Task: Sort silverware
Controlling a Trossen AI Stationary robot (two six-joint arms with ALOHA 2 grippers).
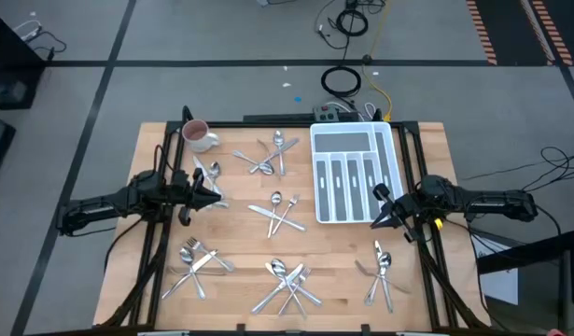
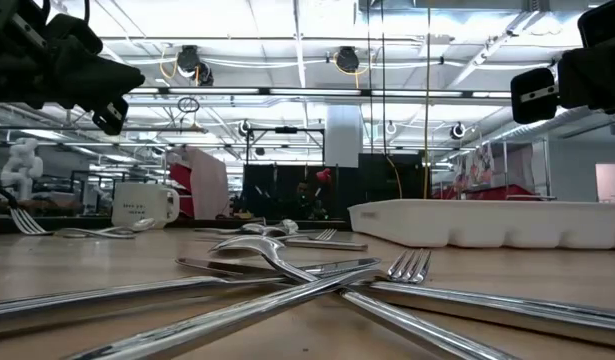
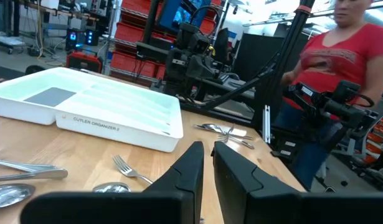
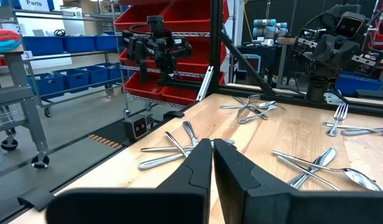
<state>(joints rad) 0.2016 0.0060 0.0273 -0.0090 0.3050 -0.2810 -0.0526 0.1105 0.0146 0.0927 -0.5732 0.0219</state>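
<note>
The silverware (image 1: pixel 279 213) lies scattered in crossed heaps over the table (image 1: pixel 240 245): one heap at upper centre, one mid-centre, two along the lower edge, one at lower right, and a few pieces just beside the left gripper (image 1: pixel 212 194). None sits in the tray (image 1: pixel 354 174) yet, so sorting looks barely begun.

The left gripper hangs above the table at centre left, its fingers nearly pressed together with only a slit between them, pinching nothing. The right gripper (image 1: pixel 384 217) hovers at the tray's lower right corner, fingers pressed together, also empty.

Main risk, as I judge it: the pieces overlap. Forks and spoons cross each other in every heap, so a pinch on one handle is likely to drag or lift a neighbour, or the flat, slick metal slips out mid-carry. Fingers this narrow must spread before descending, or they will just push a piece aside.

The right gripper is well above the tray wall; a careless low sweep could shove the tray. The mug (image 1: pixel 196 135) stands at upper left, near the left arm's reach. A person in a red shirt (image 3: pixel 340 56) stands beyond the table edge.
</note>
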